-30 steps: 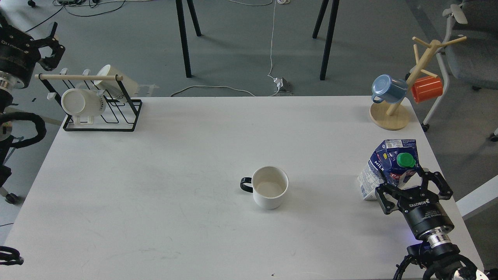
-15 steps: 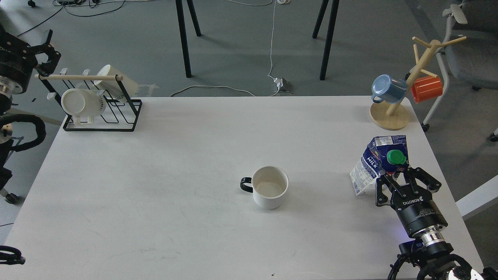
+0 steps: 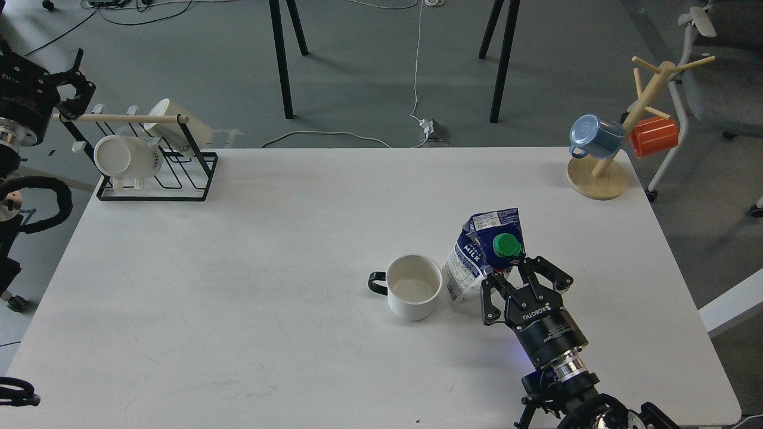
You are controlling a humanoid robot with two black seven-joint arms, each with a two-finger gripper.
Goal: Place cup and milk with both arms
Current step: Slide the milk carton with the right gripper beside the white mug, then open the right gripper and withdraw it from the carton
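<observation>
**Head view: milk carton carried in beside the cup**

Head view shows our right gripper clamped on the dented blue-and-white gable-top milk carton with a round green screw cap. Over the last second we have swept it leftward from the right edge of the white table towards the middle. The carton now sits just beside the squat white ceramic cup with a black handle, on its right, leaning away from it. We cannot tell whether its base rests on the tabletop or whether the two are touching.

The cup has not moved; it stands upright near the table's centre, handle pointing left.

Our left gripper is far off at the upper left, by the black wire mug rack with a wooden rail. Its fingers appear spread and hold nothing.

We judge the milk's half of the task close to done: what remains is to set the carton down upright and let go. Tilted and dented as it is, it may topple on release.
</observation>
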